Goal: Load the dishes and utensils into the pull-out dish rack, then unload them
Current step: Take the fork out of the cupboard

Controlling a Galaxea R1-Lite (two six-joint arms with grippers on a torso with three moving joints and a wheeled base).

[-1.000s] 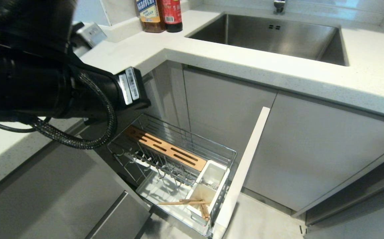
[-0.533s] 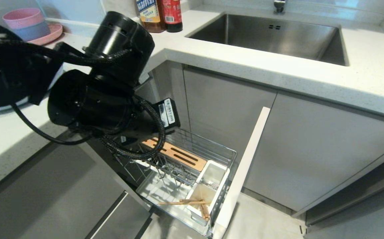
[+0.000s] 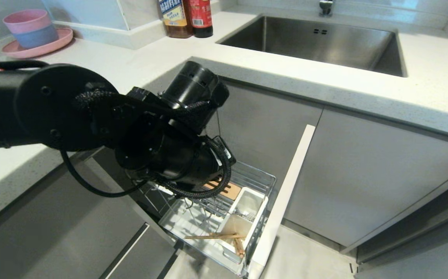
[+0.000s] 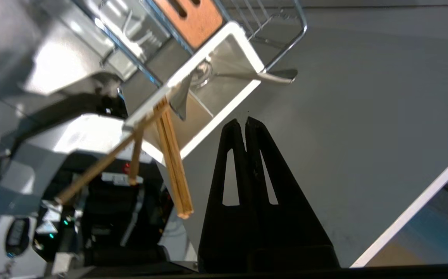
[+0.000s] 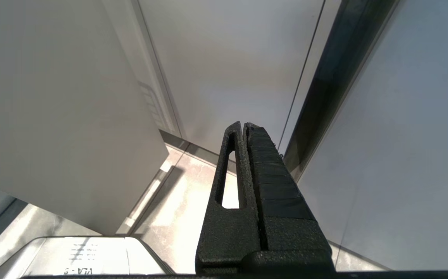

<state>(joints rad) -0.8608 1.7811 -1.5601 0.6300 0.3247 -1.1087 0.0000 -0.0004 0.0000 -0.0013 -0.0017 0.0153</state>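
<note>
The pull-out dish rack (image 3: 263,179) stands drawn out below the counter, behind its narrow white door front (image 3: 286,193). Wooden chopsticks (image 3: 216,235) lean out of its white cutlery holder (image 3: 247,201), one lying across the tray. In the left wrist view the chopsticks (image 4: 173,155) and the silver fork (image 4: 276,76) poke out of that holder (image 4: 208,48). My left gripper (image 4: 246,121) is shut and empty, just beside the holder; the arm hides it in the head view. My right gripper (image 5: 243,124) is shut and parked by cabinet fronts. The dishes are in view.
The wooden knife block (image 3: 230,190) is partly covered by my left arm (image 3: 162,147). A pink plate with stacked pink and blue bowls (image 3: 34,33) sits at the counter's far left. Two bottles (image 3: 185,17) and the sink (image 3: 386,58) lie behind.
My left arm has swung down from counter height to just over the rack, its wrist rolling as it went. The chopsticks and rack have not moved.
</note>
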